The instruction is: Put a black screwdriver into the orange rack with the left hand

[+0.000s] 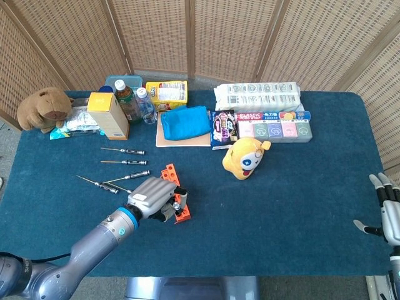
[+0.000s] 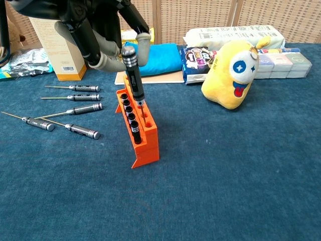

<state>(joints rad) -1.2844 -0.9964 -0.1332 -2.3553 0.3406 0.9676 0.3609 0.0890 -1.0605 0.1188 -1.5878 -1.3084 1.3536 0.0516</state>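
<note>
The orange rack stands on the blue table, with several black screwdrivers in its left row of holes. My left hand pinches the top of a black screwdriver held nearly upright, its thin tip down in a hole of the rack's right row. From the head view the left hand covers part of the rack. Several more black screwdrivers lie loose on the cloth left of the rack. My right hand rests open at the table's right edge, holding nothing.
A yellow plush toy sits right of the rack. Behind it are a blue pouch, snack packs, a tan box, bottles and a brown plush at the far left.
</note>
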